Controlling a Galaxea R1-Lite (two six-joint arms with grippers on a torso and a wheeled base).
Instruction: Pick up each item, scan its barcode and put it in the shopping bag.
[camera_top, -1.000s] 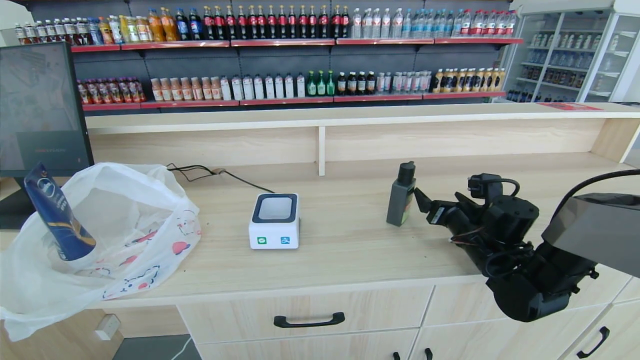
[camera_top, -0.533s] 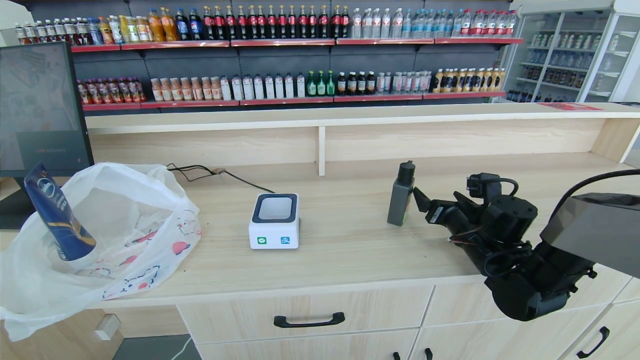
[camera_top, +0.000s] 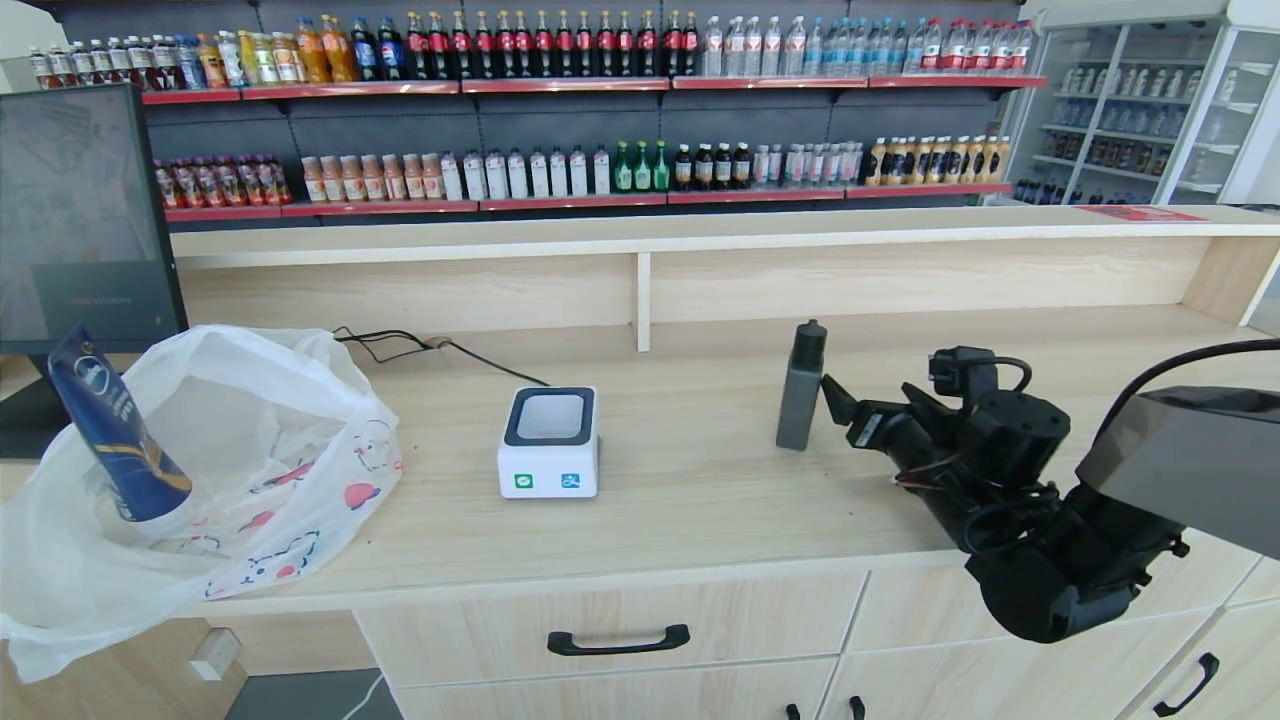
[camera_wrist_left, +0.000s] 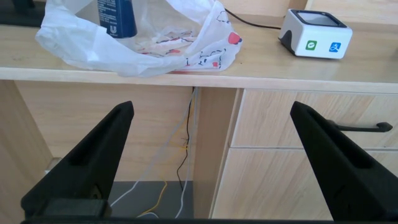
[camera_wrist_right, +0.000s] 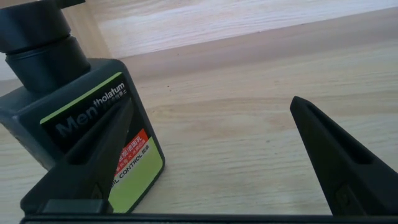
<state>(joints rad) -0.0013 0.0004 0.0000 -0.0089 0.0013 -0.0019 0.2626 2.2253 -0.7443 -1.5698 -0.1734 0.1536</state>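
Observation:
A grey bottle (camera_top: 800, 392) with a black cap stands upright on the wooden counter (camera_top: 700, 500), right of centre. My right gripper (camera_top: 828, 392) is open just beside the bottle on its right. In the right wrist view the bottle (camera_wrist_right: 81, 137) lies against one finger, and the right gripper (camera_wrist_right: 211, 162) has bare counter between its fingers. A white scanner (camera_top: 548, 442) sits mid-counter. The shopping bag (camera_top: 240, 440) lies open at the left with a blue tube (camera_top: 115, 430) in it. My left gripper (camera_wrist_left: 211, 162) is open, low in front of the cabinet, below the shopping bag (camera_wrist_left: 155, 43).
A dark monitor (camera_top: 80, 220) stands at the far left behind the bag. A black cable (camera_top: 440, 350) runs from the scanner to the back. A raised ledge (camera_top: 640, 240) bounds the counter's rear. Drawers with black handles (camera_top: 618, 640) are below.
My right gripper has edged slightly toward the grey bottle. The bottle has turned a little, so its green label side no longer faces the head view.

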